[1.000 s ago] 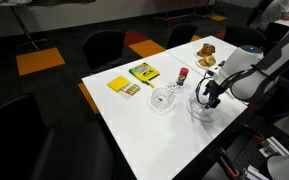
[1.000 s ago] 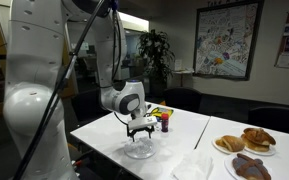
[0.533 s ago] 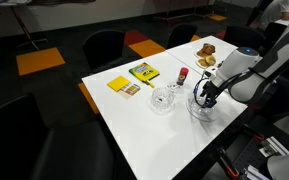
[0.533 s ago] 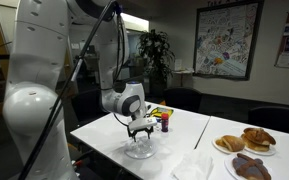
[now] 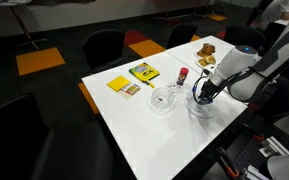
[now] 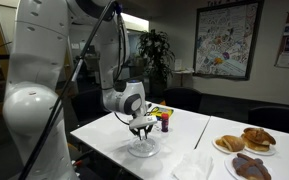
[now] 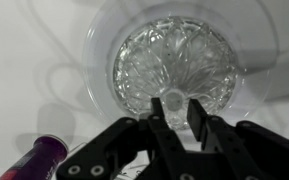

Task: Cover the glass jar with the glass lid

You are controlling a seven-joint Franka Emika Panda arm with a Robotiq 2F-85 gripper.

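The pincer (image 7: 177, 108) is held low over the lid (image 7: 174, 60), w/ its two fingers (image 7: 160, 112) drawn close together and only a thin gap kept btw them. Whether the lid is gripped can't be told. The lid is seen as a round, clear piece w/ a cut star pattern. It is set inside a wider clear dish (image 7: 99, 35).

In an exterior view the pincer (image 5: 202, 98) is seen right on top of the lid (image 5: 201, 110), near the edge of the surface (image 5: 134, 125). The jar (image 5: 164, 100) is not covered. It is placed just beside the dish, on the side away from the arm. A small bottle (image 5: 182, 75) is stood near the jar. A yellow box (image 5: 142, 72) and a yellow pad (image 5: 122, 85) are laid a bit farther off. A plate (image 6: 246, 142) w/ pastries is seen well apart from the lid in an exterior view.
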